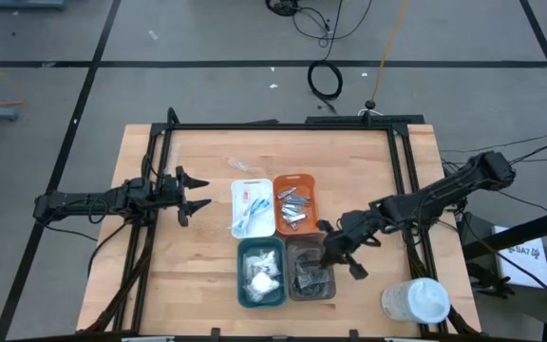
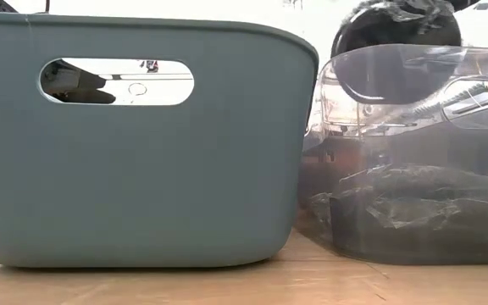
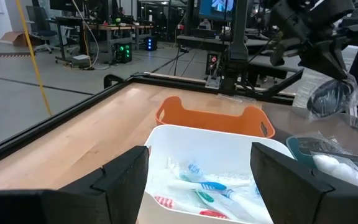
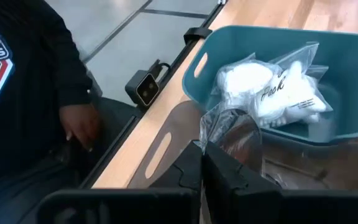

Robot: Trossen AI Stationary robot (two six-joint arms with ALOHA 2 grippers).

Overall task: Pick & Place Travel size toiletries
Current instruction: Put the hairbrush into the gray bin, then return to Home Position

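Note:
Four trays stand together mid-table: white, orange, teal and grey. The white tray holds slim wrapped sticks, the teal one white sachets, the orange one silver pieces. My right gripper is above the grey tray, shut on a clear packet with a dark grey roundish piece. My left gripper waits open, pointing level at the white tray from the table's left. My right gripper pinches the clear wrapper of the dark piece between its two shut fingers, at the wrapper's edge. The fingers slant down from the table's right. The packet hangs from the fingertips, clear above the grey tray's rim.
A big white translucent cup stands near the table's front right corner. A person in a dark shirt, one hand showing, is beside the table's near edge. A black frame runs around the tabletop. Bare wood lies left of the trays.

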